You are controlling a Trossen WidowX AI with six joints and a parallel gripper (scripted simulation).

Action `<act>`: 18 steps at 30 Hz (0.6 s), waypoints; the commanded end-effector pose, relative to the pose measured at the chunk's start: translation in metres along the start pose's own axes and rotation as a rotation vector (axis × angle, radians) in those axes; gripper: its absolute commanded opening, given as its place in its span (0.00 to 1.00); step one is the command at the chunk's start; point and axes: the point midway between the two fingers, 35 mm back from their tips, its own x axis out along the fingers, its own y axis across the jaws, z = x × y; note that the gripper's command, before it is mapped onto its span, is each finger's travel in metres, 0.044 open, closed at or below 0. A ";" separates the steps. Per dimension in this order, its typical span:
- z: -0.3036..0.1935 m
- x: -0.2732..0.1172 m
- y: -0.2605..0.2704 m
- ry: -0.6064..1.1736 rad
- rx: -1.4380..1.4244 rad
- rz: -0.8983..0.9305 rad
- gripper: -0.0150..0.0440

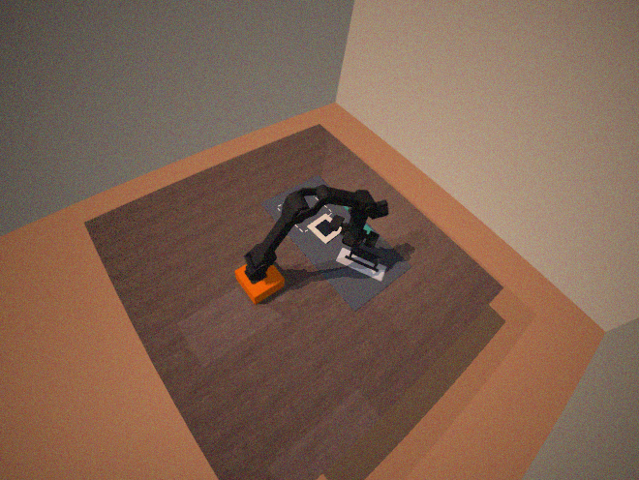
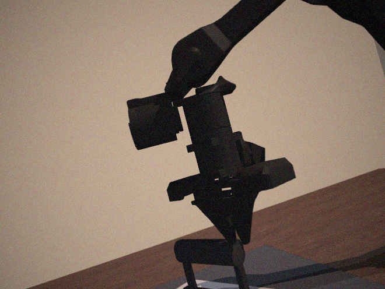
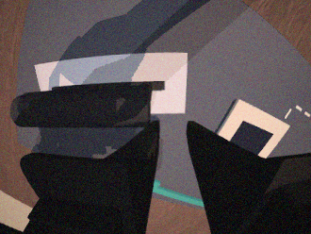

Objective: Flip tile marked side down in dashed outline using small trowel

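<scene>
The tile (image 1: 317, 233) (image 3: 250, 113) lies flat on the mat (image 1: 356, 296) (image 2: 267, 257) (image 3: 207, 71), a cream border around a dark square facing up. It is beside the dashed outline (image 1: 279, 207) (image 3: 288, 113). The trowel's pale blade (image 1: 341, 256) (image 3: 170, 99) is low over the mat; whether it touches is unclear. Its black handle (image 2: 203, 250) (image 3: 80, 108) stands above the blade on two posts. My gripper (image 2: 238, 241) (image 3: 172, 126) is slightly open, with nothing between the fingertips. It points down close beside the handle's end; contact cannot be told.
A teal strip (image 1: 367, 228) (image 3: 179, 194) lies at the mat's far edge, partly hidden by the arm. The arm's orange base (image 1: 257, 294) stands on the wooden table to the left of the mat in the top view. The arm arches over the mat.
</scene>
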 end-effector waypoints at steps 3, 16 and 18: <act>0.000 0.000 0.000 0.000 0.000 0.000 0.37; 0.000 0.000 0.000 0.000 0.000 0.000 0.25; 0.000 0.000 0.000 0.000 0.000 0.000 0.25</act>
